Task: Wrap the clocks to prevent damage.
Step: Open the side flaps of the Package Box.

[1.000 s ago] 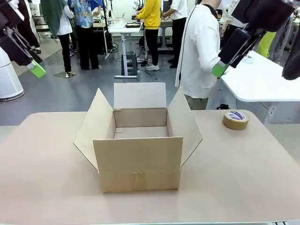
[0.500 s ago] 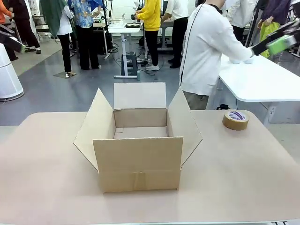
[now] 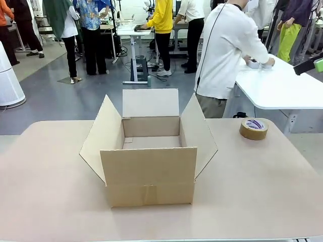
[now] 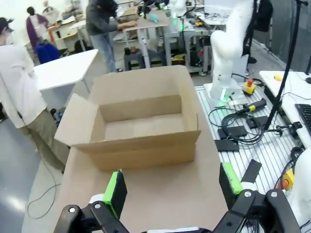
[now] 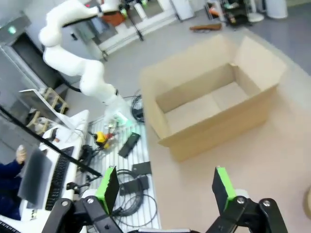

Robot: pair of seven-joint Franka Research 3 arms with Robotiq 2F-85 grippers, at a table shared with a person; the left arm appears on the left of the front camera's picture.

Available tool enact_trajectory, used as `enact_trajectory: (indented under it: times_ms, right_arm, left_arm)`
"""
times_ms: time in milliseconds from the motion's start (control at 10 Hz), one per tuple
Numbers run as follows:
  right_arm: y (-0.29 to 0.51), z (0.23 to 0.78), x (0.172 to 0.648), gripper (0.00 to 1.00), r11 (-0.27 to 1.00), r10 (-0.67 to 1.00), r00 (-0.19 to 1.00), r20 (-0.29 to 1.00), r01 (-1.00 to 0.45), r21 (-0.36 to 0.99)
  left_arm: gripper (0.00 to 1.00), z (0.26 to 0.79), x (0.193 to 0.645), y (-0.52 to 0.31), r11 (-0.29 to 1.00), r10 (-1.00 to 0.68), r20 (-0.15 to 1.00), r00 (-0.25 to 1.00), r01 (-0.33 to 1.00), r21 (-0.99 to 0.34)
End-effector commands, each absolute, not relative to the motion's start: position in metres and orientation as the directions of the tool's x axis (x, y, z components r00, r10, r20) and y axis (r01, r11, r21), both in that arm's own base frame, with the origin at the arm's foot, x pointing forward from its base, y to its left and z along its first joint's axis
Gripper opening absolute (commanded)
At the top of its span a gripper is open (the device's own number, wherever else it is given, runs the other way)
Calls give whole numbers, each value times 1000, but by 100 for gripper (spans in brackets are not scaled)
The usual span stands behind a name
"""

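Left tool (image 4: 173,187): bottom edge of left wrist view, jaws spread wide, empty. Right tool (image 5: 164,185): bottom edge of right wrist view, jaws spread wide, empty; green fingertip (image 3: 319,64) at front view's right edge.

The front view's right edge cuts off the right gripper (image 3: 316,65), leaving 1 green pad (image 3: 319,64). The front wall of the cardboard box (image 3: 149,174) hides part of its floor. What the person's hands (image 3: 260,62) hold is too small to tell.

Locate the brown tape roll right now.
In the front view, the tape roll lies on the table, right of the open cardboard box and apart from it.
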State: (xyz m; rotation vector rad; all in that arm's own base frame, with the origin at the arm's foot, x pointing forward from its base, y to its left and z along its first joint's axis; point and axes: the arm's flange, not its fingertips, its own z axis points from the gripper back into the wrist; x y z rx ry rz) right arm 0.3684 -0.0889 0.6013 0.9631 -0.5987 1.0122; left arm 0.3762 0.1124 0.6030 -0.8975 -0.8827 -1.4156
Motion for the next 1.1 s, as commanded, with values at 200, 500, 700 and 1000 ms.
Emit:
enact_trajectory:
  times_ms: [200,500,700,1000]
  right_arm:
    - [-70,612,351,100,327,443,371,816,-914,238]
    - [-66,617,344,33,354,482,375,792,-910,215]
    - [-64,616,343,0,376,496,391,775,-902,214]
    - [-58,614,344,4,405,507,411,757,-890,212]
  left_arm:
    - [100,606,369,100,51,-458,889,-24,997,53]
    - [46,613,365,95,66,-499,866,-24,996,66]
    - [39,611,363,96,75,-500,866,-16,995,61]
    - [0,614,365,98,84,-516,857,-2,995,52]
